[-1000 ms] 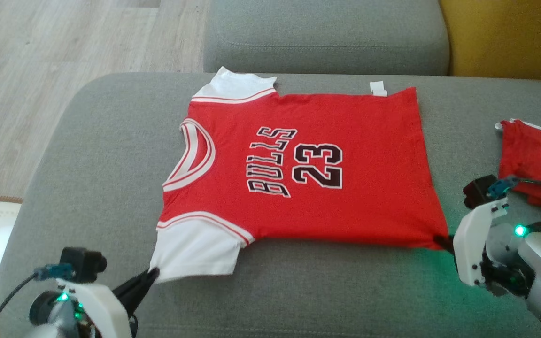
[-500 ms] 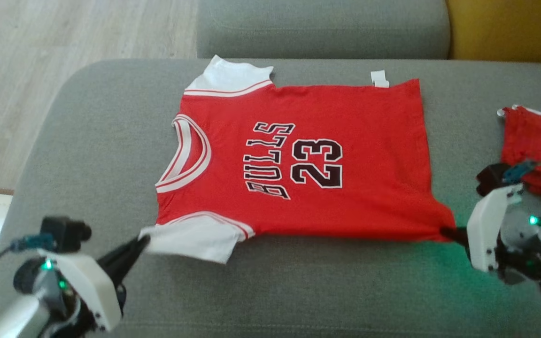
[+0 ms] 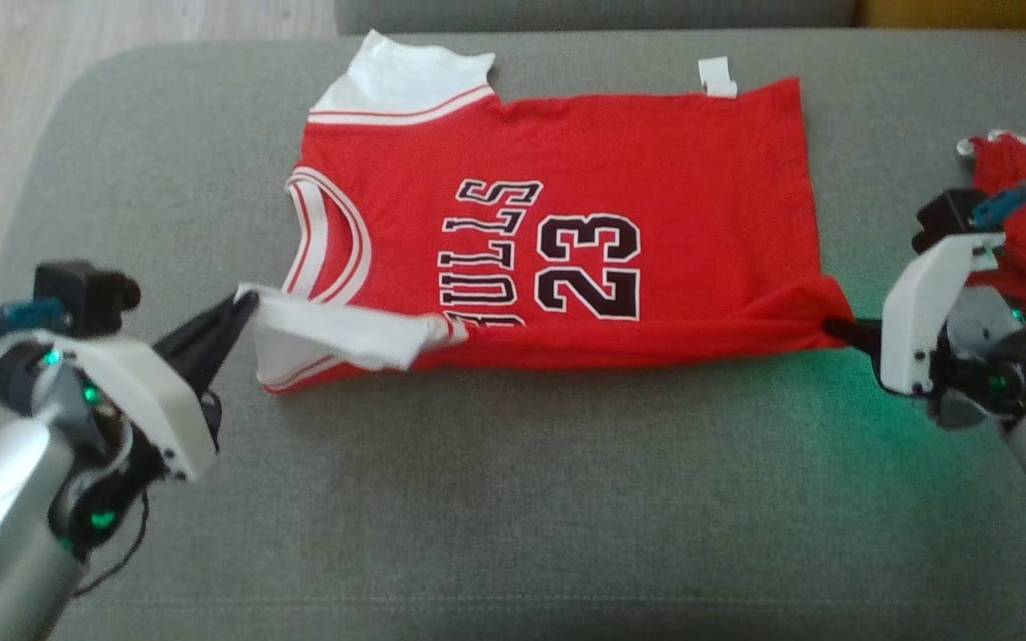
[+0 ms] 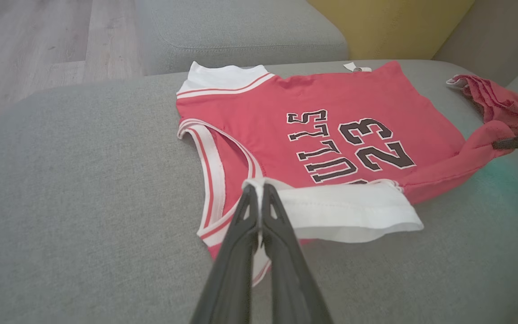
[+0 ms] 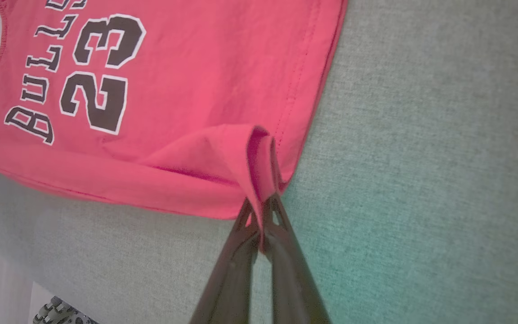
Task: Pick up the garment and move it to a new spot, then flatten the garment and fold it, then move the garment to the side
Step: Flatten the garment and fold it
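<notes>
Two closed pincers grip the jersey point(image 3: 566, 160) lying in the middle of the cushion point(image 3: 513, 499): left pincer point(image 3: 241, 307) on the white sleeve point(image 3: 335, 334), right pincer point(image 3: 834, 328) on the hem corner point(image 3: 820, 307). Carry both evenly toward the far edge, keeping the fold straight.

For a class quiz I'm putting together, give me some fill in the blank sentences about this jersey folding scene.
The left gripper is shut on the white ____ of the jersey.
The right gripper is shut on the jersey's ____ hem corner.
The number printed on the jersey is ____.
Missing words: sleeve; red; 23.
</notes>
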Motion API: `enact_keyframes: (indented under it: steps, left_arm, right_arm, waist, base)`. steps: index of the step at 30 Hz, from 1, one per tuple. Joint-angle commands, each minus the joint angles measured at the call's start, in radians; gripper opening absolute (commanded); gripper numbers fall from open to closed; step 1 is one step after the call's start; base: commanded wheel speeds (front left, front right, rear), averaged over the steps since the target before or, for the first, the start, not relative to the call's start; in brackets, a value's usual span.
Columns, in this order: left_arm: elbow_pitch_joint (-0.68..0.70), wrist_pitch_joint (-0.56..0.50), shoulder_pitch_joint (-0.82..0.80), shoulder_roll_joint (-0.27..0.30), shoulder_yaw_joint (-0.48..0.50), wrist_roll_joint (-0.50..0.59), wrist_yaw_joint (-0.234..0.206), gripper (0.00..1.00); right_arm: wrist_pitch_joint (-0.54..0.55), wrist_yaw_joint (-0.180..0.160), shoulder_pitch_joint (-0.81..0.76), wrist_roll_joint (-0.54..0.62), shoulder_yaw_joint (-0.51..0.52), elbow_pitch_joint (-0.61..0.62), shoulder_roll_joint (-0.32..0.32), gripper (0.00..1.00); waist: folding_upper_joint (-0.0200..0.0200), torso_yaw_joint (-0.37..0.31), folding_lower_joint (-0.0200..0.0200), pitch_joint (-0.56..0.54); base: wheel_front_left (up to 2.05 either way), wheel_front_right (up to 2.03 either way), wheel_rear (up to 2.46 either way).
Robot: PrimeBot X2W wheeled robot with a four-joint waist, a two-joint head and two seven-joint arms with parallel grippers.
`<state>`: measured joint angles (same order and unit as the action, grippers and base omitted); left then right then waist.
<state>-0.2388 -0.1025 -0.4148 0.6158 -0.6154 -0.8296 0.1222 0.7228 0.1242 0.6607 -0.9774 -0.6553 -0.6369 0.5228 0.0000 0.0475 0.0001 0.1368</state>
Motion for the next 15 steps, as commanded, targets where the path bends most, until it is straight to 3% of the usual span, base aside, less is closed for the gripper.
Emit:
enact_keyframes:
  steps: [1, 15]
  left_arm:
    - [0.003, 0.014, -0.084, 0.032, 0.045, 0.010, 0.002, 0.00]
    - [-0.201, 0.086, -0.293, -0.013, -0.032, 0.054, 0.008, 0.00]
  right_arm:
    - [0.011, 0.007, 0.042, 0.012, 0.016, 0.009, -0.001, 0.00]
    - [0.041, 0.007, 0.165, 0.100, 0.090, -0.091, -0.118, 0.00]
  waist:
    - [0.0000, -0.008, -0.0001, 0.024]
    - [0.0000, -0.036, -0.0001, 0.121]
  base:
    - [0.00, 0.00, 0.00]
    - [0.00, 0.00, 0.00]
